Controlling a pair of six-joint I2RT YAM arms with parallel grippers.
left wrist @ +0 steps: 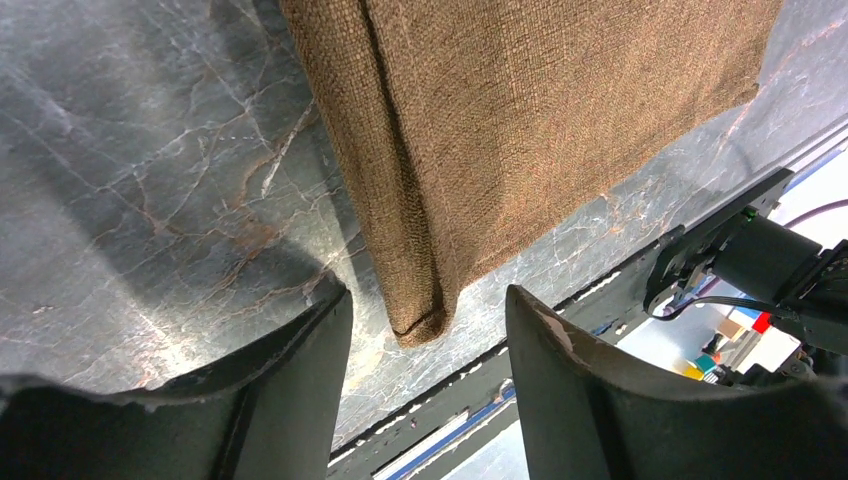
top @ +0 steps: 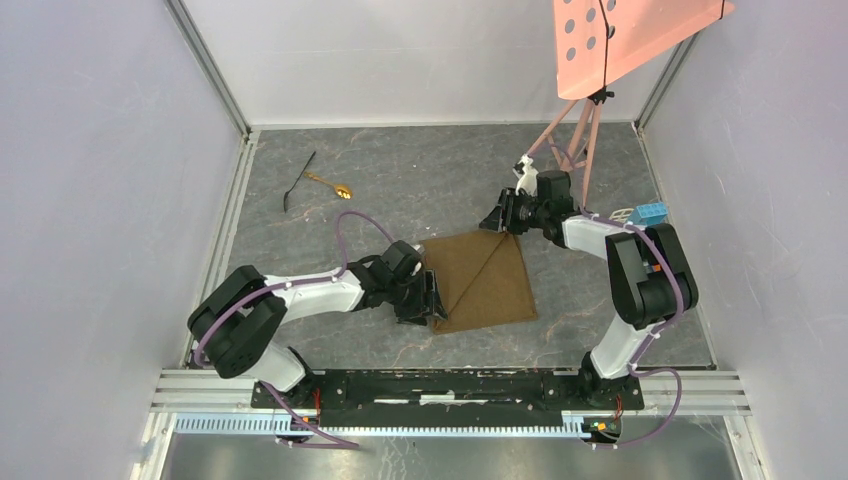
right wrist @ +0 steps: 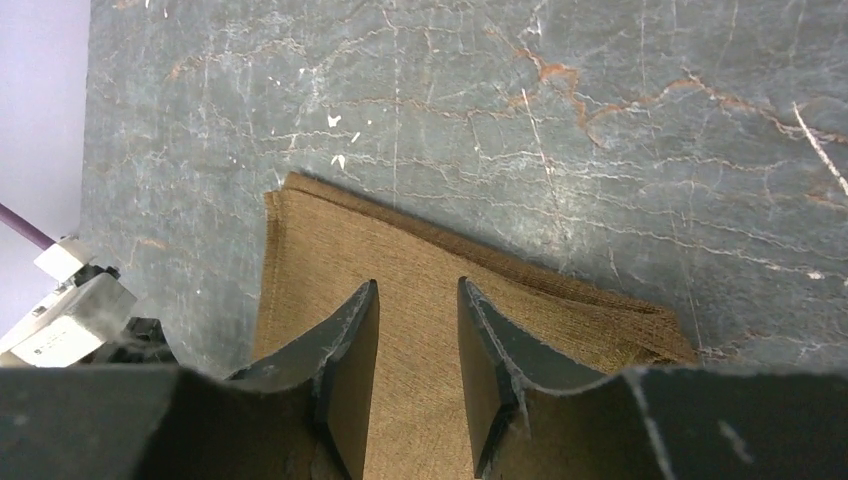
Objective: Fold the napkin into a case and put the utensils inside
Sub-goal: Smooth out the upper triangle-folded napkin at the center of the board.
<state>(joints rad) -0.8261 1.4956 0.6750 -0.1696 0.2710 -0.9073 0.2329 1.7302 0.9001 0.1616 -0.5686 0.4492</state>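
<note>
Now, nearest you, your left gripper point(left wrist: 428, 292) is standing open around the near-left corner of the napkin point(top: 492, 285), clamping nothing. Your right gripper point(right wrist: 418, 295) is hovering open over its far corner. Beyond, far left, the gold spoon point(top: 330, 185) and black utensil point(top: 298, 182) are lying together.

Left arm point(top: 310, 293), right arm point(top: 590, 232): jaws parted

Open grey marbled counter point(top: 420, 170) stretches between the folded brown cloth napkin point(top: 490, 285) and the small gold spoon point(top: 328, 183) and thin black utensil point(top: 300, 180) at far left; a pink tripod stand point(top: 590, 135) and blue toy block point(top: 650, 213) crowd the far right corner.
</note>
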